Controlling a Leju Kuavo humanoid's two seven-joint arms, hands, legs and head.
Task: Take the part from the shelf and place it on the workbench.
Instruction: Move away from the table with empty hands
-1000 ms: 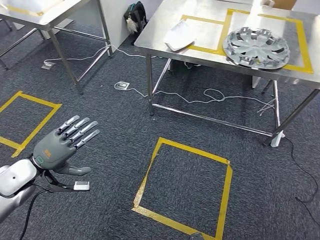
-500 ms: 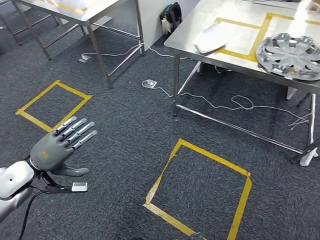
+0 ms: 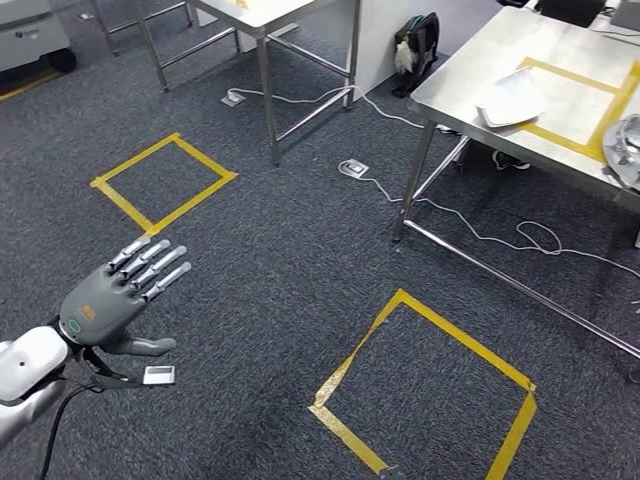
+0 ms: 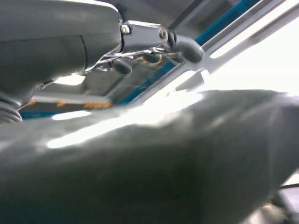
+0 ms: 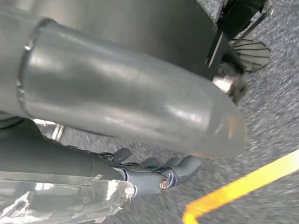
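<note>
Entry one, head view: my left hand [image 3: 121, 295], grey-backed with metal fingers, at eight o'clock, fingers straight and fanned apart, holding nothing. Yellow tape square on dark grey carpet [image 3: 453, 330] at five o'clock; second yellow tape square [image 3: 204, 155] at ten o'clock. Stainless steel workbench marked with yellow tape [image 3: 468, 70] at two o'clock, bearing a flat white sheet-like item [image 3: 513, 98] and, cut by the frame edge at three o'clock, a silver slotted wheel cover [image 3: 628, 145]. I take the cover for the part, lying on the bench, though I cannot be sure. Entry two, left wrist view: blurred; my fingertips [image 4: 159, 42] extended, nothing between them. Entry three, right wrist view: my right hand [image 5: 151, 175], dark fingers loosely bent above carpet and a yellow tape strip [image 5: 239, 186]; something crinkled and shiny lies beside the palm, and I cannot tell whether it is held. Step judged: in transit between stations, placing either done or not begun. Next move calls for finding the shelf, facing it squarely, hand kept spread for the reach.
</note>
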